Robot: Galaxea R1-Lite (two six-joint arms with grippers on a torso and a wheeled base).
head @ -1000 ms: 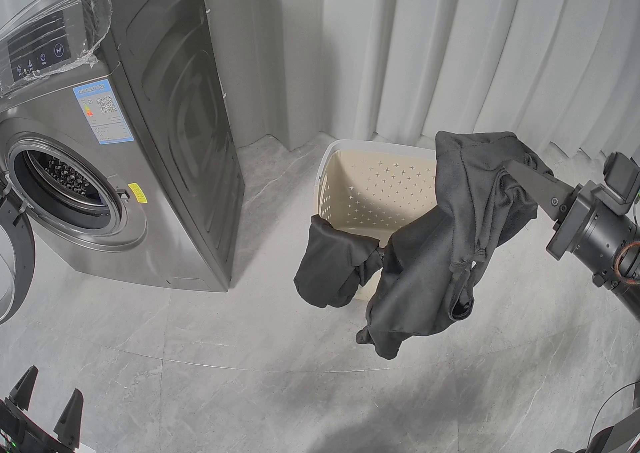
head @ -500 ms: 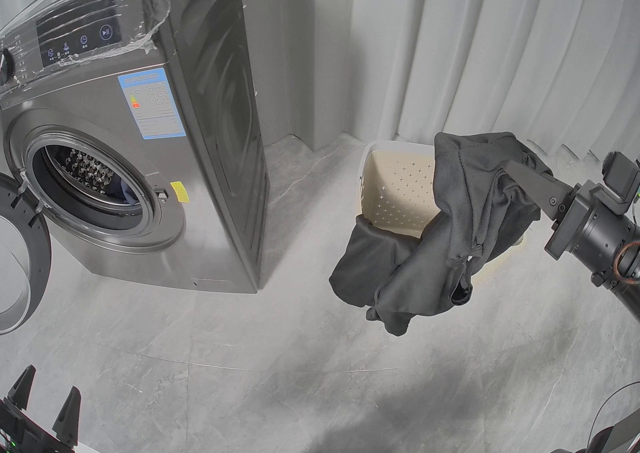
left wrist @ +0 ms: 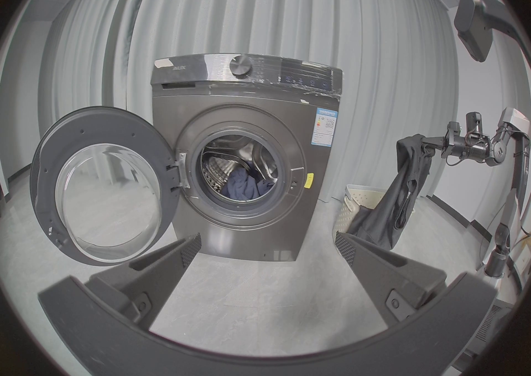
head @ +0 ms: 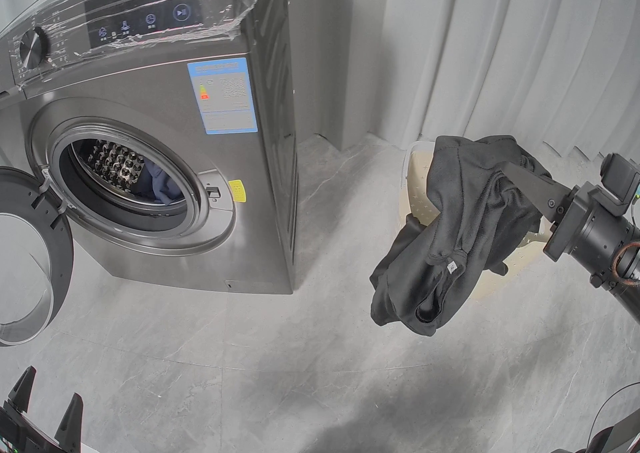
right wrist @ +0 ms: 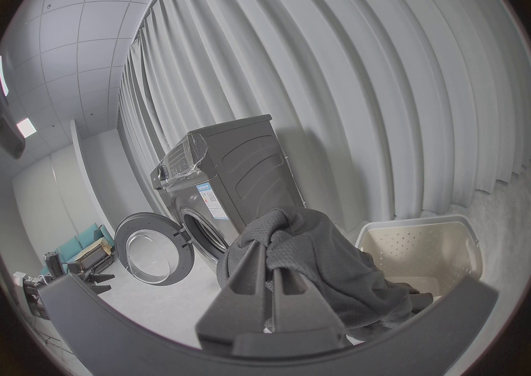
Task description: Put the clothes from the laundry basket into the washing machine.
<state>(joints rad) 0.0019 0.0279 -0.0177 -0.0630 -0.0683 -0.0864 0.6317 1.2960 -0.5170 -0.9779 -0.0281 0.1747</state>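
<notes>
The dark grey garment (head: 460, 221) hung in the air from the right gripper (head: 517, 173), whose jaws were clenched on its upper folds. A small white tag (head: 451, 266) showed low on the cloth, its print too small to read. The garment drooped in front of the cream laundry basket (right wrist: 426, 239), which stood on the floor by the curtain (head: 507, 41). To the robot's left stood the washing machine (head: 260, 234), its door (head: 27, 261) swung wide and a blue cloth (head: 160, 184) in the drum. Its front bore a blue-and-white label (head: 223, 96) and a yellow sticker (head: 237, 191); plastic film covered the control panel (head: 143, 11). The left gripper (head: 45, 401) sat low, jaws spread and holding nothing.
</notes>
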